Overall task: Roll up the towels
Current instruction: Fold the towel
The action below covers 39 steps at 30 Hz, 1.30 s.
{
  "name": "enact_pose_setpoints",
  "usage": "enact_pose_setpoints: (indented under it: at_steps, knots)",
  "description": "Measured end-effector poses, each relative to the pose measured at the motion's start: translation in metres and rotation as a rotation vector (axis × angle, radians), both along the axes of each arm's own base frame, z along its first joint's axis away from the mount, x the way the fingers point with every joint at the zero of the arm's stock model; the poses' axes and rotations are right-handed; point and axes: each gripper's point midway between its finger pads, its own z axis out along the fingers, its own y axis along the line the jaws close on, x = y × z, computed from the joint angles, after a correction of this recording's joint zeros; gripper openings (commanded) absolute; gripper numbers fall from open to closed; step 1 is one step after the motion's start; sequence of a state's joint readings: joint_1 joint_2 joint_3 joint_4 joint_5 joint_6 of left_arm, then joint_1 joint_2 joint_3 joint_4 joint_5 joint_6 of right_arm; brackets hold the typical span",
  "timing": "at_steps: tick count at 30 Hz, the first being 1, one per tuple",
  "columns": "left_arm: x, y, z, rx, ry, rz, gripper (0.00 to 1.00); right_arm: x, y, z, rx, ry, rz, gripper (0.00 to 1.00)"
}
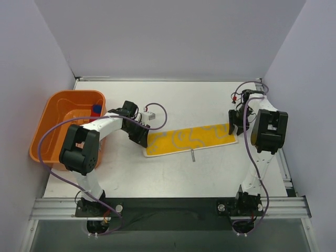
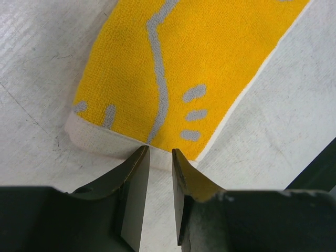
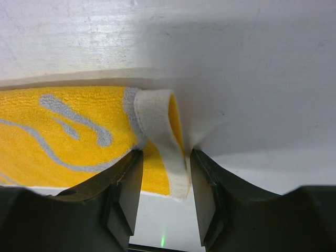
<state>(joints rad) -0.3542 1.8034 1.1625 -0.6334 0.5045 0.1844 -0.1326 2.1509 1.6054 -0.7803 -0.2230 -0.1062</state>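
The yellow towel (image 1: 189, 139) with pale markings lies flat and stretched out across the middle of the table. My left gripper (image 1: 143, 139) is at its left end. In the left wrist view its jaws (image 2: 160, 150) stand a narrow gap apart, tips at the white hem of the towel (image 2: 210, 58). My right gripper (image 1: 234, 127) is at the right end. In the right wrist view it (image 3: 165, 151) is open around the towel's end (image 3: 157, 115), which is folded up and stands between the jaws. A red and blue cloth (image 1: 96, 110) lies in the orange tub.
The orange tub (image 1: 52, 131) stands at the left edge, beside my left arm. A small grey thing (image 1: 193, 155) lies on the table just in front of the towel. Walls close in the table at the back and both sides.
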Motion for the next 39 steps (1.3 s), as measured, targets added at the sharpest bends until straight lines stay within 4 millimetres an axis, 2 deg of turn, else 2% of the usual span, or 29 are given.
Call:
enact_pose_setpoints:
  at_steps: [2,5,6,7,12,16,19,21,24,27,29,33,36,39]
  knots:
    - [0.001,0.000,0.000,0.003,-0.003,0.002,0.35,-0.001,0.001,-0.001,-0.010,0.003,0.011,0.37]
    - [0.001,0.001,-0.001,0.008,-0.005,0.004,0.35,-0.001,0.003,-0.002,-0.032,0.007,0.037,0.19]
    - [0.001,0.001,-0.001,0.008,-0.005,0.004,0.35,-0.002,0.003,-0.002,-0.033,0.008,0.045,0.05]
    - [0.001,0.001,-0.001,0.009,-0.005,0.004,0.36,-0.002,0.004,-0.002,-0.032,0.008,0.052,0.00]
    - [0.001,0.001,-0.001,0.008,-0.006,0.004,0.40,-0.006,0.004,-0.001,0.004,0.017,0.044,0.00]
    - [0.002,0.001,0.000,0.005,-0.012,-0.003,0.47,-0.009,-0.003,0.002,0.053,0.017,0.019,0.00]
    - [0.002,0.001,0.002,-0.001,-0.015,-0.011,0.49,-0.012,-0.005,0.015,0.102,-0.001,-0.001,0.00]
    - [0.005,0.000,0.005,-0.005,-0.023,-0.015,0.50,-0.011,0.001,0.031,0.138,-0.031,0.001,0.00]
    - [0.009,-0.003,0.010,-0.017,-0.036,-0.018,0.51,-0.009,0.024,0.059,0.190,-0.091,0.042,0.00]
    - [0.011,-0.003,0.012,-0.024,-0.036,-0.016,0.49,-0.010,0.060,0.082,0.265,-0.141,0.111,0.00]
    - [0.013,-0.005,0.012,-0.031,-0.029,-0.012,0.46,-0.014,0.086,0.090,0.320,-0.149,0.152,0.00]
    - [0.021,-0.004,-0.001,-0.030,0.010,0.008,0.37,-0.024,0.130,0.090,0.408,-0.115,0.213,0.00]
    - [0.022,-0.001,-0.014,-0.027,0.054,0.025,0.34,-0.030,0.158,0.088,0.454,-0.086,0.250,0.00]
    - [0.025,0.001,-0.016,-0.037,0.074,0.041,0.34,-0.034,0.180,0.079,0.480,-0.048,0.279,0.00]
